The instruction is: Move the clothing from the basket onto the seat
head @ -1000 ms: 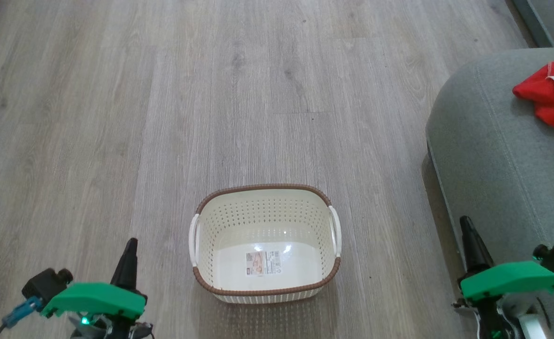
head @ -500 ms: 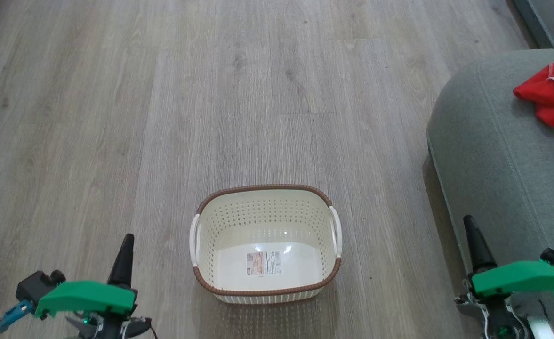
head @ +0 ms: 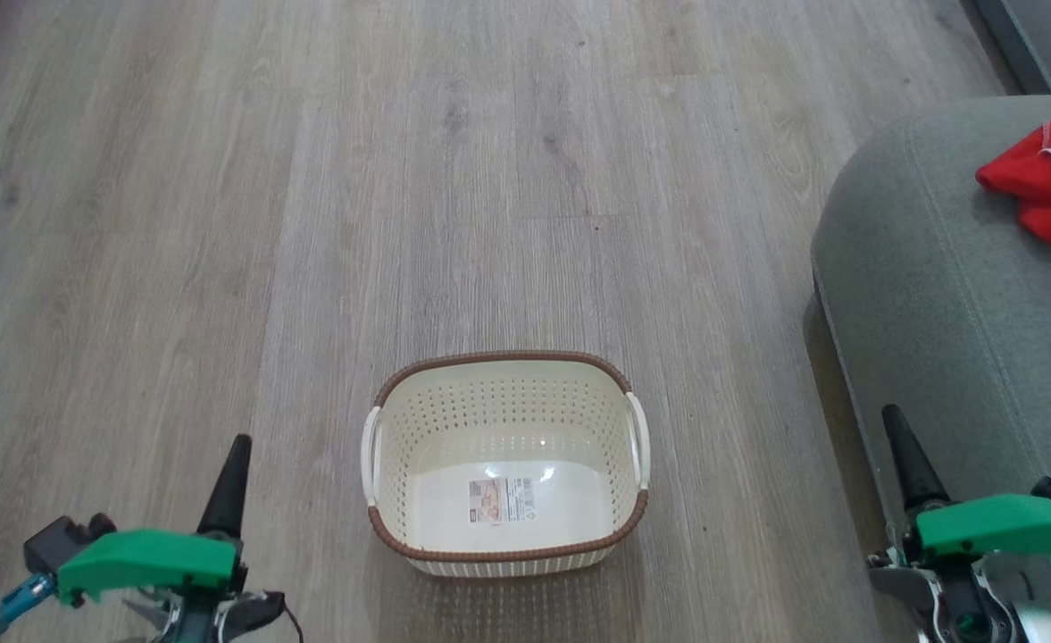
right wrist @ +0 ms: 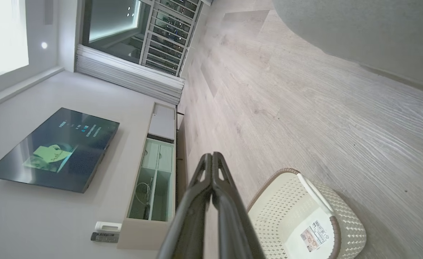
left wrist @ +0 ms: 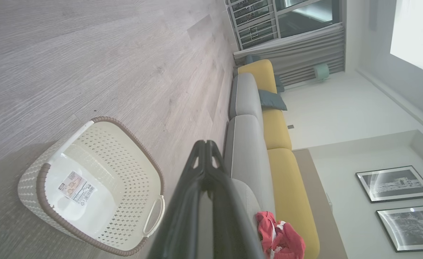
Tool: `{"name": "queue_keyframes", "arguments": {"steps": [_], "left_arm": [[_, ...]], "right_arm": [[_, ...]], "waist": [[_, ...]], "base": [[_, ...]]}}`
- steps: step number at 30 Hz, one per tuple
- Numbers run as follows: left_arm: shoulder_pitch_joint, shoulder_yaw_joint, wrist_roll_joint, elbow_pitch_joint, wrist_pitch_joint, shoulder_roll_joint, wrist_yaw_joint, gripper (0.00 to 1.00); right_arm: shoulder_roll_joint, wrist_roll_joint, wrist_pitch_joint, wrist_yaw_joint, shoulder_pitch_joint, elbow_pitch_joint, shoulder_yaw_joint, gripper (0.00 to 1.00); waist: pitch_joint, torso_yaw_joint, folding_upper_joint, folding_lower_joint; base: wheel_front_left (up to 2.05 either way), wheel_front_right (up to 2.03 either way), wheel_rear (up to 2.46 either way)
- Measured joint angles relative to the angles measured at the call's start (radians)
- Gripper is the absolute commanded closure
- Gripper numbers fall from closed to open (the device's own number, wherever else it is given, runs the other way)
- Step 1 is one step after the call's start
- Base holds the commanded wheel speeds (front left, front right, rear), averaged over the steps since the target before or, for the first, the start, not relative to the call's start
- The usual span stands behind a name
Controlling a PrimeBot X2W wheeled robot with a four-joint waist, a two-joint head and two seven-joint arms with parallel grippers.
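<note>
1. The left gripper [head: 239,442] has its two long dark fingers pressed together, with nothing between them; in the left wrist view the tips meet in one line. It hangs low at the left of the small oval cream plastic basket with the brown braided rim [head: 498,355], apart from it.
2. The right gripper [head: 891,415] also has its fingers closed on nothing. It is at the right of the basket, well apart from it.
3. Both grippers point forward, one on each side of the basket, and neither one reaches toward it. I judge this to be a rest pose, because there is nothing in the basket to take.
4. The basket stands upright on the pale wood-pattern floor [head: 311,179], between the two grippers. Inside I see only its white bottom with a small printed sticker [head: 500,500] and no cloth.
5. The large grey fabric seat with rounded corner and stitched seams [head: 936,268] is at the right of the basket, with a strip of floor between them.
6. The bright red soft clothing with a white panel [head: 1030,187] lies in a crumpled heap on top of the seat, far to the right of the basket and beyond it. It sits well back from the seat's rounded edge, so I think it will not slide down.
7. From this arrangement the task looks finished
</note>
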Motion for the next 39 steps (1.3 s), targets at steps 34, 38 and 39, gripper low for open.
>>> {"name": "queue_keyframes", "arguments": {"steps": [34, 38, 39], "left_arm": [[-0.01, 0.032, -0.314, -0.052, 0.079, -0.003, -0.001, 1.0], [-0.01, 0.033, -0.314, -0.052, 0.079, -0.003, -0.001, 1.0], [-0.01, 0.033, -0.314, -0.052, 0.079, -0.003, -0.001, 1.0]], "right_arm": [[0.007, 0.355, 0.087, 0.0, -0.017, -0.018, -0.034, 1.0], [0.007, 0.355, 0.087, 0.0, -0.017, -0.018, -0.035, 1.0], [0.007, 0.355, 0.087, 0.0, -0.017, -0.018, -0.035, 1.0]], "waist": [[-0.004, 0.006, 0.0, 0.0], [-0.004, 0.006, 0.0, 0.0], [-0.004, 0.006, 0.0, 0.0]], "base": [[0.0, 0.0, 0.0], [0.0, 0.0, 0.0], [0.0, 0.0, 0.0]]}}
